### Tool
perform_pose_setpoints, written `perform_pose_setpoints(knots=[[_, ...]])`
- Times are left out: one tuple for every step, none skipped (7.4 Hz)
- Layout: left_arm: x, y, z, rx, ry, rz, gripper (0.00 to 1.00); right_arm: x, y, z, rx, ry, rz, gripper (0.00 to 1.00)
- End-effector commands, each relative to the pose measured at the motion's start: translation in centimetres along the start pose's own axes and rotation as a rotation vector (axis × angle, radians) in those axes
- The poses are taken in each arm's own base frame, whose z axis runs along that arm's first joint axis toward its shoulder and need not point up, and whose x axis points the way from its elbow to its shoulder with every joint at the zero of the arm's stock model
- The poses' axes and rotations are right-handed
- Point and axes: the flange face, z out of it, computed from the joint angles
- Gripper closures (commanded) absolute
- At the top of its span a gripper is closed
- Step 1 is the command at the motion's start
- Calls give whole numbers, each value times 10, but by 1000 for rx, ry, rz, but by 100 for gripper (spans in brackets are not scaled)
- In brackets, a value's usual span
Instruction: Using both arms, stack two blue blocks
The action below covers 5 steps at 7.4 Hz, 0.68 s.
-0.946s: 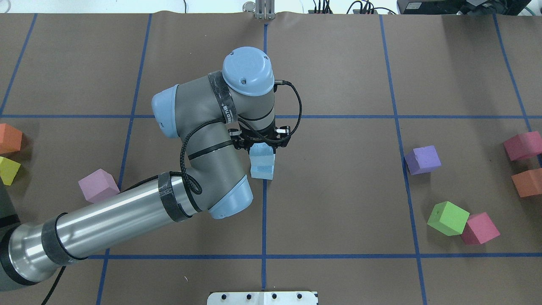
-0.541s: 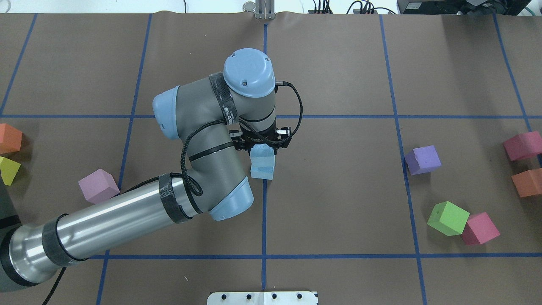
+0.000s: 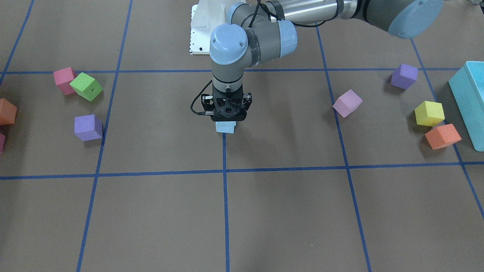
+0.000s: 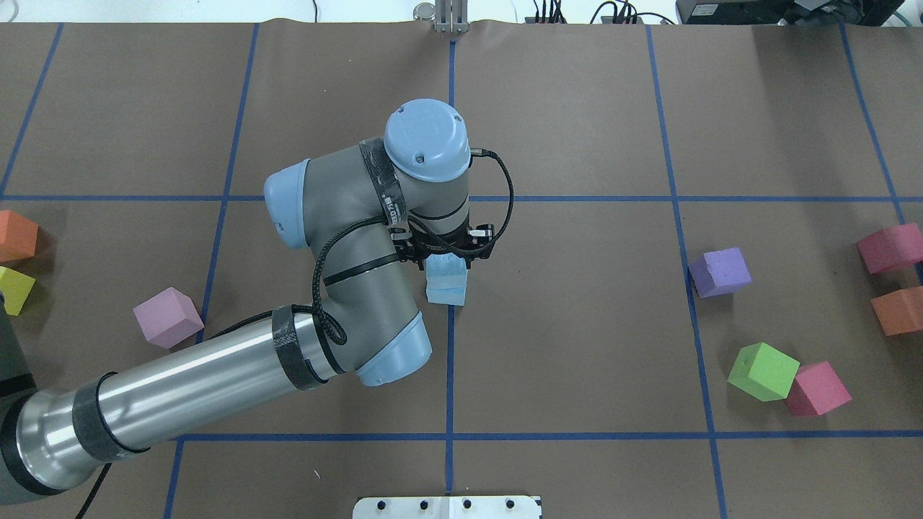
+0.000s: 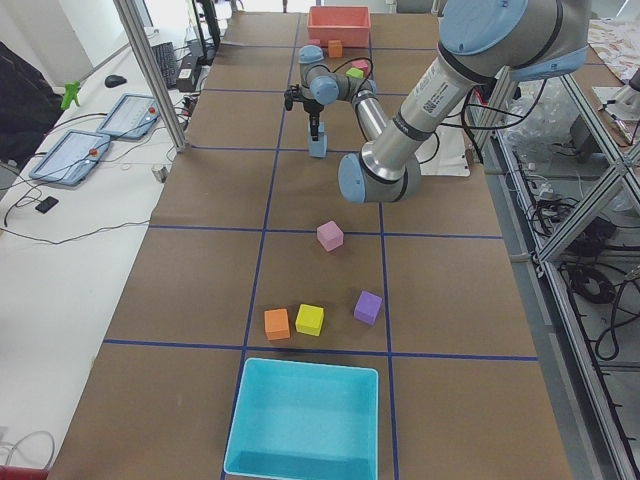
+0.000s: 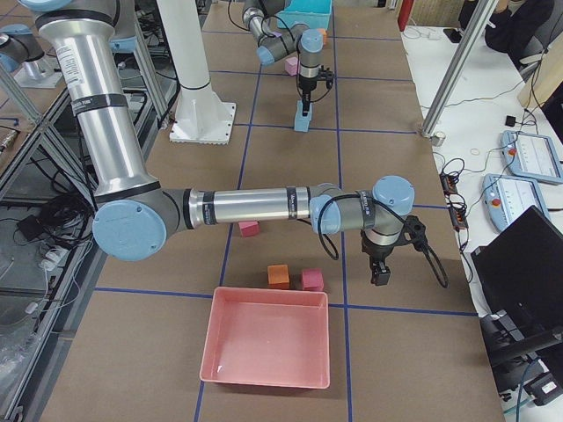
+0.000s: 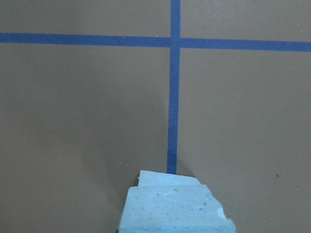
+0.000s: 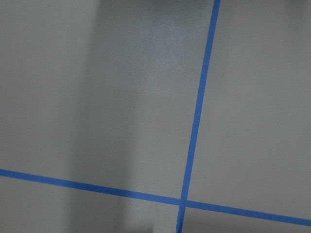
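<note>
Two sky-blue blocks stand at the table's centre by a tape crossing. The lower block (image 4: 445,292) sits on the table and also shows in the front view (image 3: 225,128). My left gripper (image 4: 445,258) points straight down and is part open around the upper block (image 4: 446,267), letting go of it on the lower one. In the left wrist view the upper block (image 7: 175,208) fills the bottom edge. My right gripper (image 6: 380,274) shows only in the right side view, far from the stack. I cannot tell if it is open or shut.
Loose cubes lie on both sides: purple (image 4: 719,272), green (image 4: 762,371), red (image 4: 817,389) and orange (image 4: 898,310) on the right, pink (image 4: 167,316), yellow (image 4: 13,290) and orange (image 4: 14,236) on the left. A turquoise box (image 3: 470,102) and a pink tray (image 6: 268,347) stand at the table's ends.
My left arm has barely moved, and its gripper has opened a little. The lower block and the other cubes have not moved.
</note>
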Motion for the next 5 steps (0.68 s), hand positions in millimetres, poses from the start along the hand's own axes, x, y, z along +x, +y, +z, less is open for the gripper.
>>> perform_pose_setpoints(knots=[[1, 1, -2, 2, 3, 3, 5, 0, 0, 0, 0, 1, 0, 0], [2, 3, -8, 5, 17, 9, 3, -1, -1, 0, 1, 1, 0, 0], [3, 8, -21, 12, 37, 18, 3, -1, -1, 0, 1, 1, 2, 0], [-4, 18, -37, 20, 66, 35, 3, -1, -1, 0, 1, 1, 2, 0], [-27, 19, -57, 42, 97, 43, 3, 0, -1, 0, 0, 0, 5, 0]])
